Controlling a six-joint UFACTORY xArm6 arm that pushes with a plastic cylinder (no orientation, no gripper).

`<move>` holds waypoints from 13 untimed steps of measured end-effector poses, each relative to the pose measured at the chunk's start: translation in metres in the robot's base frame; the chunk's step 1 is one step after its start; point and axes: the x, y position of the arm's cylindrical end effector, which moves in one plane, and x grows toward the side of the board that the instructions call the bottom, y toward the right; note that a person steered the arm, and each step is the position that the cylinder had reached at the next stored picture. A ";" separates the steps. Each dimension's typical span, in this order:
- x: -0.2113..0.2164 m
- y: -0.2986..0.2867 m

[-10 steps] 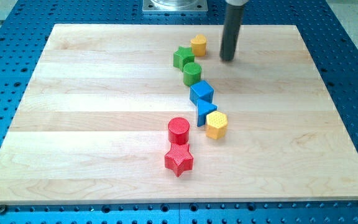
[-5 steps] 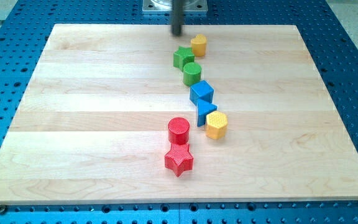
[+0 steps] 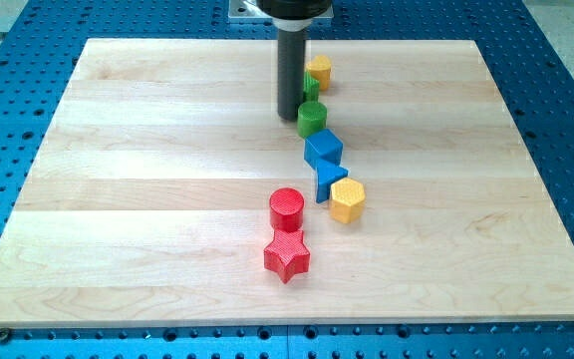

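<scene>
My tip (image 3: 289, 117) rests on the board just left of the green cylinder (image 3: 312, 118), very close to it or touching. The rod hides most of the green star (image 3: 311, 88), of which only a sliver shows at its right edge. A small yellow block (image 3: 319, 72) stands above that, near the view's top. Below the green cylinder come a blue cube (image 3: 323, 150), a blue triangle (image 3: 329, 180) and a yellow hexagon (image 3: 348, 200) in a slanting chain.
A red cylinder (image 3: 287, 209) and a red star (image 3: 287, 256) stand together lower on the wooden board (image 3: 118, 199). A blue perforated table (image 3: 566, 120) surrounds the board. A grey metal mount (image 3: 247, 10) shows at the view's top.
The rod swung from right of the yellow block to the board's top edge, then came down toward the view's bottom, now covering the green star beside the green cylinder.
</scene>
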 end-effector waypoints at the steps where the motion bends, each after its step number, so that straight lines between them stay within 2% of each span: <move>1: -0.025 -0.036; 2: -0.056 -0.021; 3: -0.051 -0.016; 4: -0.021 -0.009; 8: -0.021 0.032; 9: -0.021 -0.004; 10: 0.004 -0.043; 11: 0.034 -0.038; 13: 0.036 0.007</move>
